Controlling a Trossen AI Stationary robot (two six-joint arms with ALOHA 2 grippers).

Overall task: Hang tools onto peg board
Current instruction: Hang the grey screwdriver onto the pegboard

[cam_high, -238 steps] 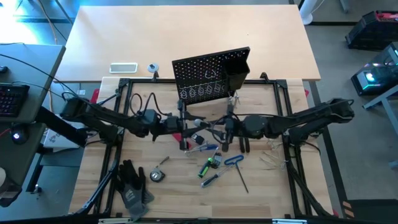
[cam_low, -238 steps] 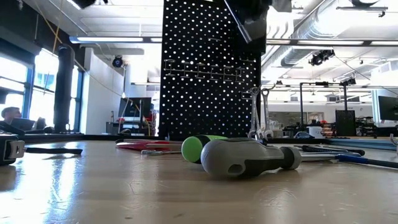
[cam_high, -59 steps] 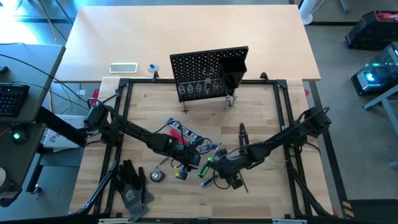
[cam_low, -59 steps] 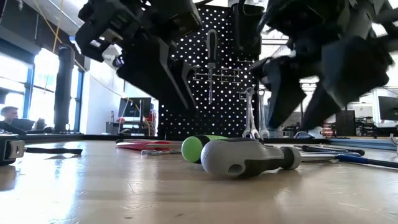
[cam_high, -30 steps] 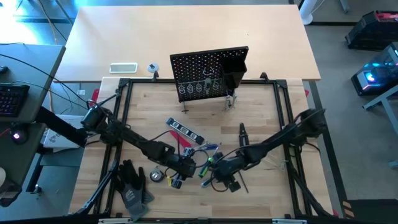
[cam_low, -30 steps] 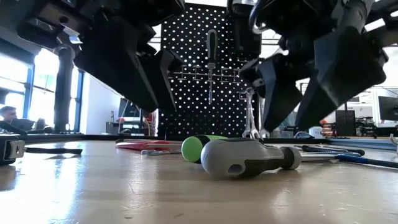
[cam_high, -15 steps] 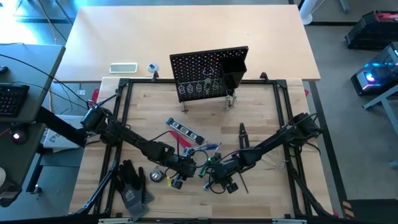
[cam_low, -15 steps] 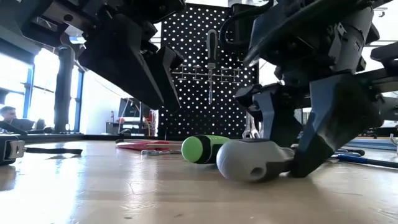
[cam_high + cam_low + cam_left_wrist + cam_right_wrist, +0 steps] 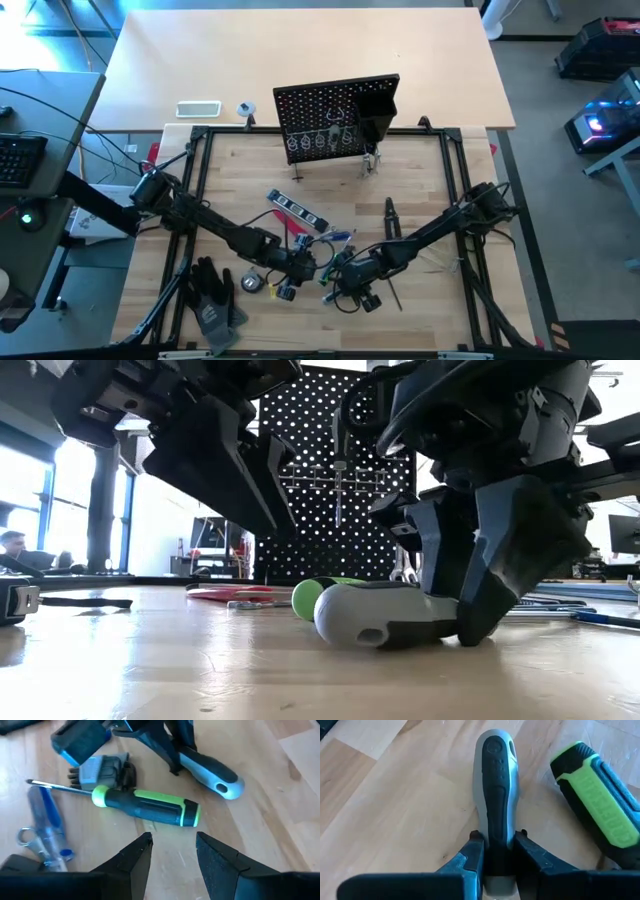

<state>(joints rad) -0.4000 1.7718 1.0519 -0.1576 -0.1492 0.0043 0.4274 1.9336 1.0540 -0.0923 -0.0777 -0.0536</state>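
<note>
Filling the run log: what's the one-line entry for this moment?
right gripper: shut on grey screwdriver | left gripper: open above green screwdriver | peg board: upright

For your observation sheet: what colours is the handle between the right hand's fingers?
Grey and black screwdriver handle, gripped by the right hand; the right wrist view shows it best.

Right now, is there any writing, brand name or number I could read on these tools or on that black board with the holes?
None can be read.
Grey-and-black screwdriver: raised dots on the handle, no letters.
Green-and-black screwdriver: faint embossing on the green grip, too blurred to read.
Peg board: holes, hooks, a black bin and hung tools, no label visible.
White flat device and tape measure: too small to tell.
</note>
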